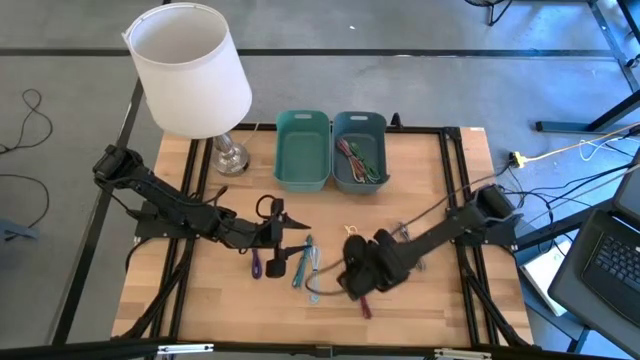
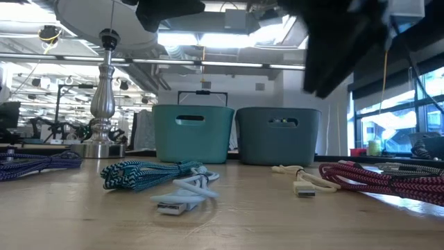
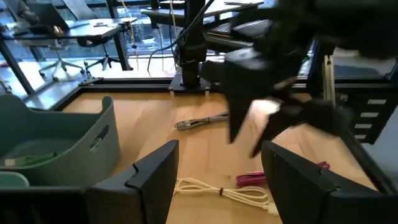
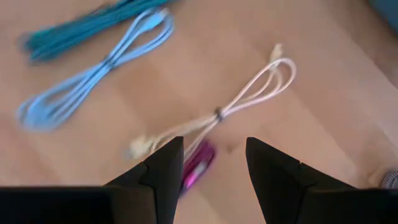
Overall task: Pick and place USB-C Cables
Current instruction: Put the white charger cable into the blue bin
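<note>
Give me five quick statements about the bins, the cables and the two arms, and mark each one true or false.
1. Two bins stand side by side: the left bin and the right bin. True.
2. The left bin holds cables. False: the cables lie in the right one.
3. The right tool is open above the cream cable. True.
4. The left tool is shut on a cable. False: it is open and empty.
5. The lamp lies on its side. False: it stands upright.

text: none readable | labels: none | brands: none | numbers: none | signs: none
</note>
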`<move>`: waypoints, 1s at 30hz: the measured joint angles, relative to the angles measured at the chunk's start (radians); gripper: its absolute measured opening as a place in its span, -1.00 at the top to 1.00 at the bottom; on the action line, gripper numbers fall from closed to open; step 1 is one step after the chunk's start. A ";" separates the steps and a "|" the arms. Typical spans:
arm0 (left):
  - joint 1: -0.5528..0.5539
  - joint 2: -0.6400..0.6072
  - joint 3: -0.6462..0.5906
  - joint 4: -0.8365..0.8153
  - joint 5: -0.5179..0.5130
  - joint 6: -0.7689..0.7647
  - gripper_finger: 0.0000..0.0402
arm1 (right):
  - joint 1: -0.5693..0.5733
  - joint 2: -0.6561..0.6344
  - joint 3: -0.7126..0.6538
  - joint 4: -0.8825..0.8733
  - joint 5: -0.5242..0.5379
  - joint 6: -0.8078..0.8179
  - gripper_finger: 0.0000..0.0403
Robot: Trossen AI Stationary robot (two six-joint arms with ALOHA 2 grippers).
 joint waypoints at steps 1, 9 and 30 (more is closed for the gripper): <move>-0.003 0.000 0.000 0.000 0.007 -0.015 -0.11 | -0.018 0.003 0.000 0.000 0.001 0.021 0.12; -0.055 0.000 0.000 0.000 0.028 -0.060 -0.11 | -0.112 0.004 0.000 0.013 0.021 0.150 0.12; -0.134 0.000 0.000 -0.038 0.020 -0.110 -0.11 | -0.131 0.016 -0.323 0.576 -0.204 0.234 0.12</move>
